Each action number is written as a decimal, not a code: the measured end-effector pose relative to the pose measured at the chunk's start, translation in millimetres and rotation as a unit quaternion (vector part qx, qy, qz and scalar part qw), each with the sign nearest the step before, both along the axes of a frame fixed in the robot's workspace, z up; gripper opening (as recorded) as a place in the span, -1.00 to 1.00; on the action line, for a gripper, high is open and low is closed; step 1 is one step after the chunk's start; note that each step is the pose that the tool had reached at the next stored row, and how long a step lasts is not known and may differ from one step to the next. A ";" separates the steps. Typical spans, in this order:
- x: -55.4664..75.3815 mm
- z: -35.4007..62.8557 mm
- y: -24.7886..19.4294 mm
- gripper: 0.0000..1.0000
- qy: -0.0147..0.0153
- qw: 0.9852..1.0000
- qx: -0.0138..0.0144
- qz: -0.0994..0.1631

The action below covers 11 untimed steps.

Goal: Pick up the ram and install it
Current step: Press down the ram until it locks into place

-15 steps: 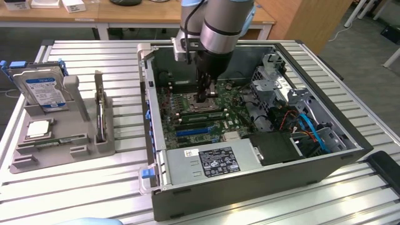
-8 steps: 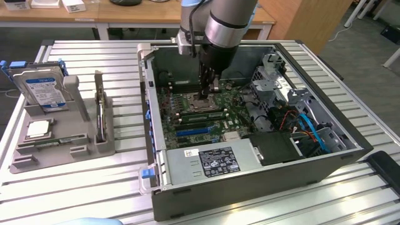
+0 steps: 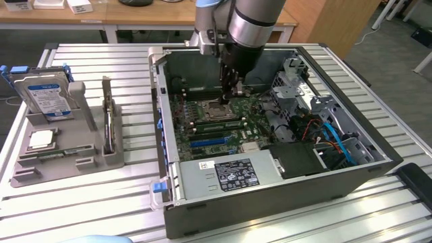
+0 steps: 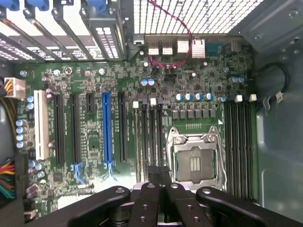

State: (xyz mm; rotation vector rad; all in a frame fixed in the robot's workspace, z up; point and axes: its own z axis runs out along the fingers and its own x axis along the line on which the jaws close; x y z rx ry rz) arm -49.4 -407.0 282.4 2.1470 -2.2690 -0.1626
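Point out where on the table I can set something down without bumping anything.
Free: the slatted table in front of the grey tray, left of the case, and the strip behind the tray toward the desks. Crowded: the tray, with the hard drive, and the case interior, where the shut claw hangs over the motherboard.

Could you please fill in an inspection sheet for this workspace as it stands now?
Surface: slatted metal table, carrying an open computer case.
Job's things: ram, apparently the green stick lying in the grey holder.
Clutter: hard drive and processor chip in the same holder.
Grippers: gripper inside the case, fingers shut, over the motherboard beside the processor socket.
Cables: blue cables in the case.
Surroundings: wooden desks behind.
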 end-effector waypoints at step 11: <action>5.4 6.9 -1.1 -0.80 0.002 1.000 0.006 0.000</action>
